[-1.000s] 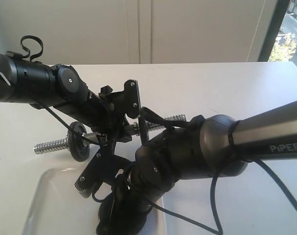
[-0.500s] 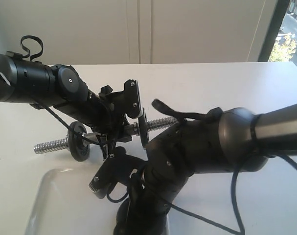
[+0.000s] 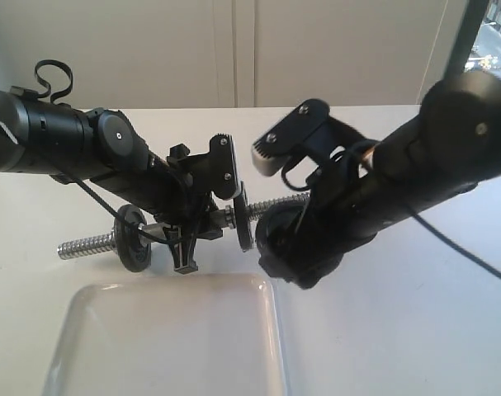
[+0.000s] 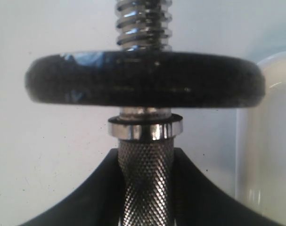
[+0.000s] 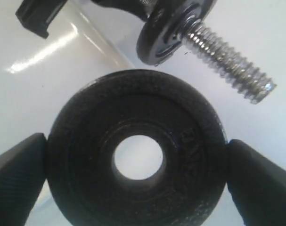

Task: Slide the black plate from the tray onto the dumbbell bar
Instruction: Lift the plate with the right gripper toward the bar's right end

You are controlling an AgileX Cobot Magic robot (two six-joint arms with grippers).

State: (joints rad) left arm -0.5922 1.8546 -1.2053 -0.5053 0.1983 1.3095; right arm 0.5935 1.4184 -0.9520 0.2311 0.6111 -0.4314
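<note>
- You're looking at a plain indoor robot bench, lab or office by its look: white worktop (image 3: 432, 330), pale panelled wall (image 3: 333, 49).
- A window (image 3: 496, 45) at the exterior view's right edge shows daylight outside.

1. A smooth, matte white tabletop (image 3: 415, 330) fills the lower view, running from nine o'clock round to three o'clock.
2. Behind it, at twelve o'clock, stands a pale cream panelled wall (image 3: 134, 49) with narrow vertical seams.
3. At two o'clock, a dark slanted window frame (image 3: 466, 33) edges a bright, daylit glass pane (image 3: 499, 45).
</note>
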